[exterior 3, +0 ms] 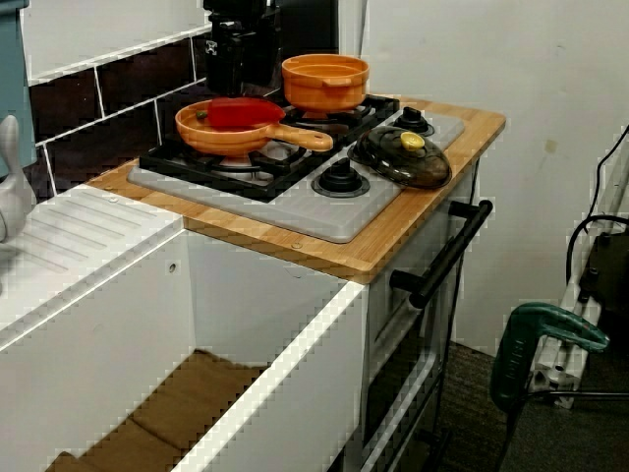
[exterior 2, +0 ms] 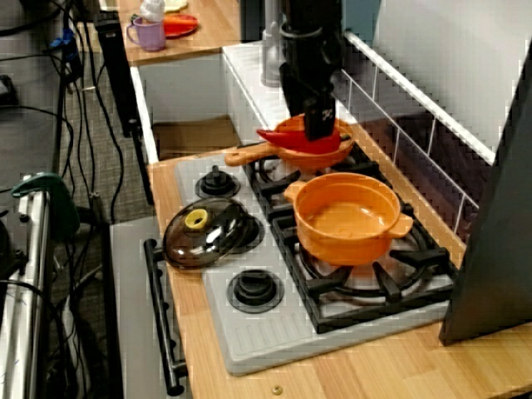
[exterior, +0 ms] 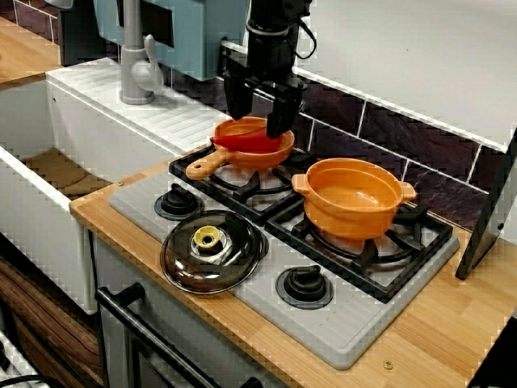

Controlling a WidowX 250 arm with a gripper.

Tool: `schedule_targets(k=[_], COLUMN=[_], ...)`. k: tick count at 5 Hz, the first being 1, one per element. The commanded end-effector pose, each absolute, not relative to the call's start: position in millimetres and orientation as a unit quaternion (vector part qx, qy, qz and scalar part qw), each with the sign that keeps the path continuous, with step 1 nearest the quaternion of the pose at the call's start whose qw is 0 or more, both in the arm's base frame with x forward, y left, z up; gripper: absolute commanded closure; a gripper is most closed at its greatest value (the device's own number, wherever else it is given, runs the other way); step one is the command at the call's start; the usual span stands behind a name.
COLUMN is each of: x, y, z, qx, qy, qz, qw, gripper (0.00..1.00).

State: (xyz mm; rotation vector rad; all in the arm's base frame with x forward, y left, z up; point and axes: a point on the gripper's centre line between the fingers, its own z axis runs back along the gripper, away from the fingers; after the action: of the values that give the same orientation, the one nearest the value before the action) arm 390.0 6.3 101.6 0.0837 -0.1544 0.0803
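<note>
The wooden bench point(exterior: 436, 339) carries a grey hob point(exterior: 266, 305), and a dark board point(exterior: 489, 218) leans at its right end. On the hob's grates sit a pan point(exterior: 258, 156) and a pot point(exterior: 353, 202) – a glass lid point(exterior: 212, 252) lies on its grey front, propped on the middle knob.

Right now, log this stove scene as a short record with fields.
claw: open, low over the pan
pan: orange, on the left burner
red thing: lying in the pan, under the claw
pot: orange, empty, on the right burner
lid: glass, yellow knob, tilted, propped on the stove's middle dial
</note>
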Motion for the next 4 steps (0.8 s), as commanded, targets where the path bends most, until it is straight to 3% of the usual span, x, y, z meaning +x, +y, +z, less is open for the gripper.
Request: schedule_targets(k=[1, 4], x=[397, 398], y=[12, 7], z=[115, 99], qx=[0.047, 0.061], qy=[-0.106, -0.095], qz=[0.048, 0.041], qw=[0.992, 0.993], gripper=[0.00, 0.00])
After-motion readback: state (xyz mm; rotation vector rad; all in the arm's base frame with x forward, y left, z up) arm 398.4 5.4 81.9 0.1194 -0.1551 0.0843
